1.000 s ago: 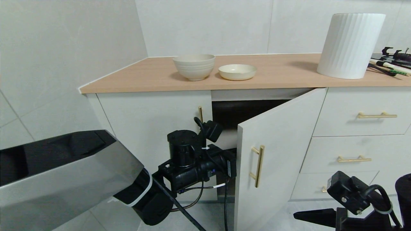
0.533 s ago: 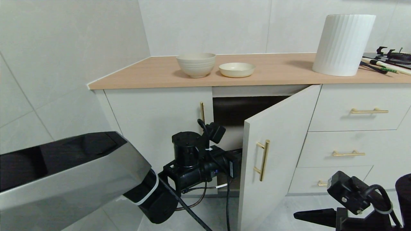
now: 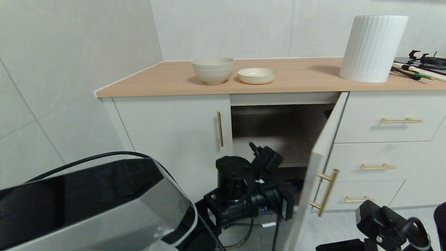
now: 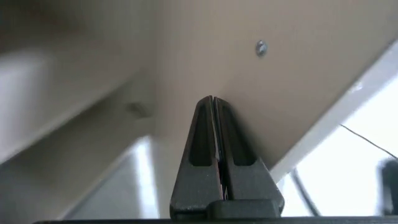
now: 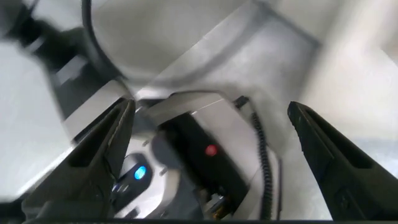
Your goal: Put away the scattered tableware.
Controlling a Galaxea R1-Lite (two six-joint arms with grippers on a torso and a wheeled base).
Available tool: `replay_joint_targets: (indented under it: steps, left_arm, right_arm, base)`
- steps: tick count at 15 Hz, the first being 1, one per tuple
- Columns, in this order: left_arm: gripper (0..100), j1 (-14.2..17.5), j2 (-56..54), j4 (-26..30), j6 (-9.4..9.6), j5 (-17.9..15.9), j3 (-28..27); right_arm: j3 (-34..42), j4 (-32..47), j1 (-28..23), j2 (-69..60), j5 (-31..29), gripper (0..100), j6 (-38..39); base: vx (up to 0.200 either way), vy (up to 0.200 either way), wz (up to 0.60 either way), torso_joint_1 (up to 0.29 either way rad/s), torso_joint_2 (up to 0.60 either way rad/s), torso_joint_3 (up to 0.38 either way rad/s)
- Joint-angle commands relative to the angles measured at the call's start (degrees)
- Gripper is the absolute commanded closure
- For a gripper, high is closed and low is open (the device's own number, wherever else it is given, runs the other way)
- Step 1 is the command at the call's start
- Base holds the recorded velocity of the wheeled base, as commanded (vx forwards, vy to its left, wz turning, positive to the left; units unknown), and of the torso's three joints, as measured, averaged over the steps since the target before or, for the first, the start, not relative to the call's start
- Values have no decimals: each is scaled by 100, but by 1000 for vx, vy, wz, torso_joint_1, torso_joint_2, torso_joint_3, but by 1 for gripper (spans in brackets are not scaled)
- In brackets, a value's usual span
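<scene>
Head view: since half a second ago the door (image 3: 318, 164) of the cabinet (image 3: 167, 132) has swung much wider and now stands almost edge-on, its brass handle (image 3: 325, 192) carried out toward 4 o'clock. The left arm (image 3: 244, 195) has shifted toward 4 o'clock with it and sits low before the opening. The right arm (image 3: 386, 223) has barely moved at 5 o'clock. The opened cabinet now shows a pale shelf (image 3: 278, 143) across its middle; what lies in the dark space under the shelf cannot be made out. On the table (image 3: 156, 82) nothing has moved. The ribbed cream bowl (image 3: 212, 69) stands near the front edge, its inside hidden at this angle. The shallow dish (image 3: 257, 75) sits just beside it at 3 o'clock, its hollow plain cream. A tall white ribbed canister (image 3: 373, 48) stands well apart at 3 o'clock, with utensils (image 3: 416, 71) lying beyond it.

Left wrist view: the left gripper (image 4: 213, 102) has its jaws pressed together with nothing between them, tips near a tan panel (image 4: 298, 81) that bears a screw (image 4: 260, 47).

Right wrist view: the right gripper (image 5: 211, 109) has its jaws spread wide, holding nothing.
</scene>
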Motion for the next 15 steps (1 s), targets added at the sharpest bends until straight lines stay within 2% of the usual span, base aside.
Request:
replay_joint_targets:
  steps: [1,3,4,6,7,8,13,15]
  left_arm:
    - [100,-768,-443,-44,86,-82,432]
    - [100,-645,-425,-35,156,-73,441]
    - [100,-162,-416,-44,156,-73,441]
    - [100,383,-522,-44,192,76,546]
    - [100,691,-864,-8,209,120,818]
    - [100,840,-1040,18,218,111,968]
    - [100,1992,-2605,721,218,111,2286]
    - [100,2431,-3194,941,218,111,2611]
  right_arm:
    - [292,2,270,-543,515,0,-318]
    - [327,2,270,-631,735,0,-493]
    - [283,-16,218,-614,726,0,-476]
    - [160,-16,-37,-596,718,0,-450]
    - [64,-16,-310,-596,726,0,-450]
    - [46,-16,-424,-614,718,0,-458]
    - [-508,19,-1347,-324,296,0,-467]
    - [-771,45,-1364,-209,278,0,-458]
  base:
    - [0,0,0,0,0,0]
    - [0,0,0,0,0,0]
    - [0,0,0,0,0,0]
    - [0,0,0,0,0,0]
    - [0,0,0,0,0,0]
    - [0,0,0,0,0,0]
    - [0,0,0,0,0,0]
    - [0,0,0,0,0,0]
